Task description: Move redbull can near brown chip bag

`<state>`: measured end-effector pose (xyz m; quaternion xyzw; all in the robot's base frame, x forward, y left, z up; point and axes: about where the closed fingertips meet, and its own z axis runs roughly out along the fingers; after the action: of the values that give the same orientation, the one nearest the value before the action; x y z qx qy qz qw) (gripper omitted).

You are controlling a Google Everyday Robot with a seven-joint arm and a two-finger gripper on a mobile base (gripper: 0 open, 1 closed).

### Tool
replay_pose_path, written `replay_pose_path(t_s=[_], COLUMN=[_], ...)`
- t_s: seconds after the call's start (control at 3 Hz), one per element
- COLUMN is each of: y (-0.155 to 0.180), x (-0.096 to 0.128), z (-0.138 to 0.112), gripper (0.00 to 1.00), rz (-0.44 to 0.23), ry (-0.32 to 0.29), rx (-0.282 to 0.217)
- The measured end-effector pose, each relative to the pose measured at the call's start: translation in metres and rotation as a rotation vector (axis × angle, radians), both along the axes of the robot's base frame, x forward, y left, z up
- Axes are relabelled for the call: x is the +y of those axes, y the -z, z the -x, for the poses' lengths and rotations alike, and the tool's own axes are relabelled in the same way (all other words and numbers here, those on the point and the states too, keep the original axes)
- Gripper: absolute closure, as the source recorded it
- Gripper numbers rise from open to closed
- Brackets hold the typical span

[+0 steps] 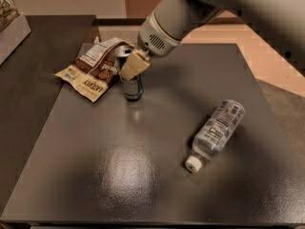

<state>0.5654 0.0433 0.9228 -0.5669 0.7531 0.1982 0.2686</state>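
On my feed the gripper [131,68] sits at the upper left of the dark grey, slightly glossy tabletop [143,185], at the end of the thick pale grey arm [205,8] that reaches in from the top right corner. It is clamped on the redbull can [133,88], a slim dark blue and silver metal can. I see one cream-coloured finger [135,63] lying slantwise across the can's upper half, and a sliver of the shiny silver top shows just behind it. The can stands upright. Its base is right at the table surface, with a faint reflection under it, but I cannot tell whether it rests there or hangs just clear.

The brown chip bag [91,72], a flat crinkled packet with cream-yellow edges and a white nutrition label, lies just to the left of the can. Its nearest edge looks to be touching the can or all but touching it.

Well apart, on the right side of the table, a clear plastic bottle [219,127] with a printed label lies on its side, its white cap [194,163] pointing toward the near edge.
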Motion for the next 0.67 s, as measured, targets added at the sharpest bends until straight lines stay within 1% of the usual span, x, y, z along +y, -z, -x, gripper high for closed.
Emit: replay_pose_path(t_s=[0.33, 0.67], y=[-0.001, -0.002], x=[-0.006, -0.004], z=[-0.031, -0.049], gripper=[1.0, 1.0], rz=[-0.034, -0.08], ry=[0.09, 0.141], rx=[0.018, 0.021])
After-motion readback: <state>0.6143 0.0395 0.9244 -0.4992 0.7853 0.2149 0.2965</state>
